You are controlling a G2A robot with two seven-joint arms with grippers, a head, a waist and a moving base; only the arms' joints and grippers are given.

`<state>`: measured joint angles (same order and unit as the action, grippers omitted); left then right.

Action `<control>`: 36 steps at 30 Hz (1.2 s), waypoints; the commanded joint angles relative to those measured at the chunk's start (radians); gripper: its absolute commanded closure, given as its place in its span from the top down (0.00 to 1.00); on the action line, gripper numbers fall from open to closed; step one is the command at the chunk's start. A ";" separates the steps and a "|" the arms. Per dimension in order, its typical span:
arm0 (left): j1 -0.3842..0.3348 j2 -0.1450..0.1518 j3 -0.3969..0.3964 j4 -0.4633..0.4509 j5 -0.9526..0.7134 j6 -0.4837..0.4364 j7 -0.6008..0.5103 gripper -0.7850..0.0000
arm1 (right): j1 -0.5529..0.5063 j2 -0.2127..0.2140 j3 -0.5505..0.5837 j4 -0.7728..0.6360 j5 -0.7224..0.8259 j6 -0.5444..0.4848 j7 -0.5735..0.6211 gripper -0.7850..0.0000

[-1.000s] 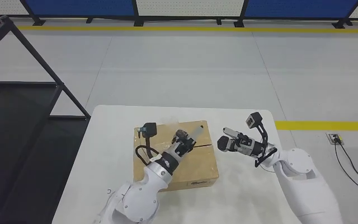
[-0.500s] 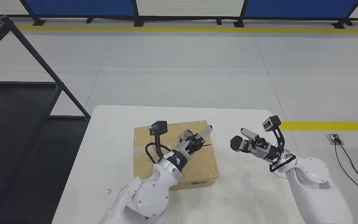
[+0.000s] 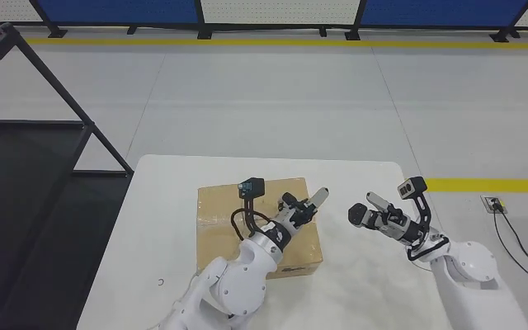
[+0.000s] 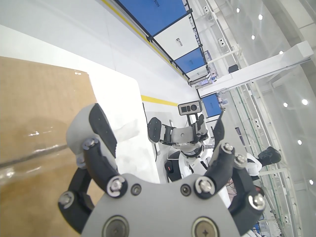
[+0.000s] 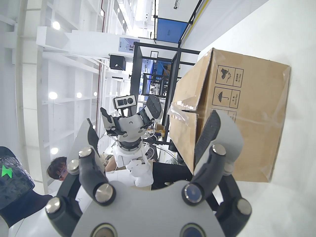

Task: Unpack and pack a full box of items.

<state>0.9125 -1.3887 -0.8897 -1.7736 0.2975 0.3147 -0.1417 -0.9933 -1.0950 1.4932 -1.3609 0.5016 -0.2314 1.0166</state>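
From above: cardboard box [image 3: 213, 210] on the white desk [image 3: 165, 206], about midway between the left and right edges and close to the far edge, flaps down. Left tool [image 3: 304, 200] above the right-hand top edge of the box, spread, holding nothing. Right tool [image 3: 364, 208] over bare desk toward the right edge, apart from the box, likewise spread and empty.

Left wrist view: left tool [image 4: 159, 122] wide apart above the top of the box [image 4: 37, 92], touching none of it. Glossy tape [image 4: 32, 136] wrinkled along the seam between the flaps.

Right wrist view: right tool [image 5: 151, 124] gaping, facing an end wall of the box [image 5: 249, 129]. Tape end [image 5: 181, 107] folded over the upper edge, crumpled and partly lifted.

Going by the task sentence, full and so probably heavy: too much for a single pinch, better pressed between both tools at opposite walls, low down. Stiff board, likely firm at edges and corners, softer mid-panel. Tape probably slick under the pads; the loose crumpled end looks the best spot to pinch for peeling. Contents unseen, so best handled gently and kept level.
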 commanded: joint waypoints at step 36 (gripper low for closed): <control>0.488 0.059 -0.904 -0.465 -0.426 -0.108 -0.212 1.00 | 0.085 -0.009 -0.104 -0.055 0.025 0.087 -0.056 1.00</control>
<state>1.3984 -1.3300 -1.7930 -2.2411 -0.1282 0.2086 -0.3576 -0.9151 -1.1037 1.4004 -1.3942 0.5395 -0.1514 0.9622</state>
